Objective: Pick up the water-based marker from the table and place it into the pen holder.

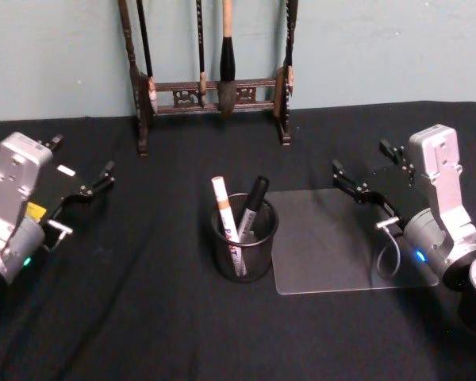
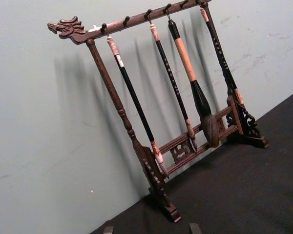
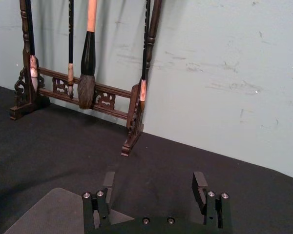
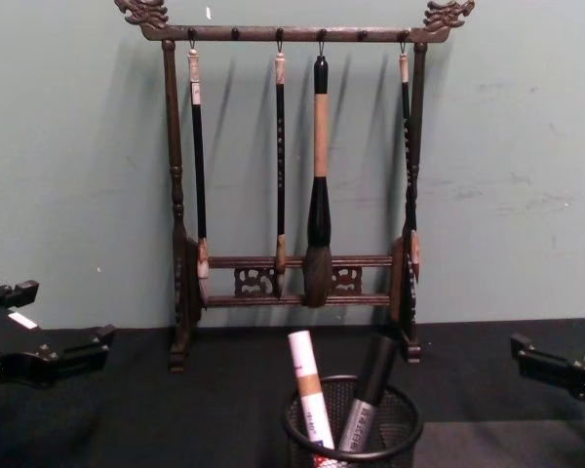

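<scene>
The head view looks steeply down on the black bench [image 1: 143, 317], the pen holder [image 1: 243, 238] central. The chest view faces level across it, close to the holder and square to the brush rack [image 4: 292, 195] against the wall. Both wrist views look low and obliquely at that rack.

Dark wooden brush rack [image 2: 161, 161] standing tilted across the frame on a black tabletop [image 2: 244, 195], against a pale green wall [image 2: 49, 136]. Carved dragon head [image 2: 67, 28] at the near end of the top bar. Four brushes hanging from pegs, the thickest one [image 2: 195, 87] with a tan handle and dark bristles. Two dark fingertips [image 2: 194, 228] just visible at the lower edge, apart.
</scene>
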`<action>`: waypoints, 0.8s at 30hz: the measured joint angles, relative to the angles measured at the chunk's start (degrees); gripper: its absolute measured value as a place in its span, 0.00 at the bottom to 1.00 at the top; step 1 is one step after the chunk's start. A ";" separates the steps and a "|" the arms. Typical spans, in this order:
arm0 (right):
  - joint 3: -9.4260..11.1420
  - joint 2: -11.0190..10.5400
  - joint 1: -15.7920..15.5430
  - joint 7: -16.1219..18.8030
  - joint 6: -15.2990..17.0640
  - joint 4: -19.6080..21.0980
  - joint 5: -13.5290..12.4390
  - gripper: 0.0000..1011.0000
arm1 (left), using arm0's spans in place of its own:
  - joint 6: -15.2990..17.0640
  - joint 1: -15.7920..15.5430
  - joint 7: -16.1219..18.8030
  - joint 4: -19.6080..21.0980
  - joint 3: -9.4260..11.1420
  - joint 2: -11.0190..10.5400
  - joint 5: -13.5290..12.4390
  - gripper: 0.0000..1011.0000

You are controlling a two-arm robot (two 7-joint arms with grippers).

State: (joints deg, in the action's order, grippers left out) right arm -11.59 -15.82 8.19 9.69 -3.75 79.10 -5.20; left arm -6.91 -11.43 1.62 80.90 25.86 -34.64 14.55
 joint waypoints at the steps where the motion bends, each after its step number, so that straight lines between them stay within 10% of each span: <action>1: -0.01 -0.02 -0.02 0.02 0.01 0.05 -0.01 0.99 | 0.00 0.00 0.00 0.00 0.00 0.00 0.00 0.99; 24: -0.09 -0.22 -0.15 0.21 0.14 0.43 -0.25 0.99 | 0.00 0.00 0.00 0.00 0.00 0.00 0.00 0.99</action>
State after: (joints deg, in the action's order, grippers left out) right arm -11.69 -16.03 8.03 9.91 -3.61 79.53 -5.45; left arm -6.91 -11.43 1.62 80.90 25.86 -34.65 14.55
